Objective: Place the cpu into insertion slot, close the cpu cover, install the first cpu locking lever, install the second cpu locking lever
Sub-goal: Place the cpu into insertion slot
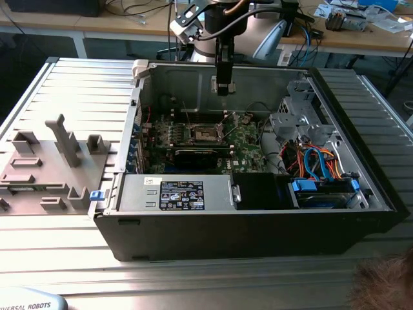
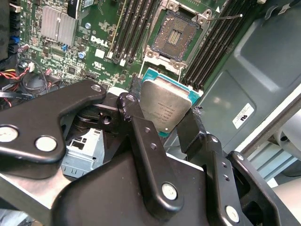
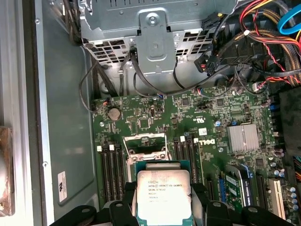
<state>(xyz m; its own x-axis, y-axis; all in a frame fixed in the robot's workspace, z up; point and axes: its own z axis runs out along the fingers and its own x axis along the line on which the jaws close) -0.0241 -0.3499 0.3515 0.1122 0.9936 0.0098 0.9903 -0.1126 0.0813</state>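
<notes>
Overhead with the cpu [image 2: 165,99], not yet seated

Gripper [image 2: 162,113] hangs above the open computer case [image 1: 258,236], near its back wall in the exterior view. Fingers [image 2: 141,136] are clamped on the cpu, one on each of two opposite edges. Metal top faces the wrist cameras, green rim showing past it. Chip is in the air, well apart from the motherboard [image 3: 207,113].

Insertion slot [image 2: 178,34] lies on the board beyond the chip's far edge in the second wrist view; in the first the chip hides most of it. Its contact field is bare, nothing in it. Memory slots [image 2: 134,28] run along both its sides. A thin wire lever [image 2: 228,17] stands off from one corner, unlatched by the look of it. Where the cpu cover stands I cannot tell for sure; it is not over the contacts.

Key relation: the slot is down and forward of the fingers, not straight under them. In the first wrist view the chip's edges run about square with the slot's rim. Rotation looks close; the offset is in position.

Step in hand, as I judge it: carrying the chip to the slot. Cover and both levers not yet dealt with.
</notes>
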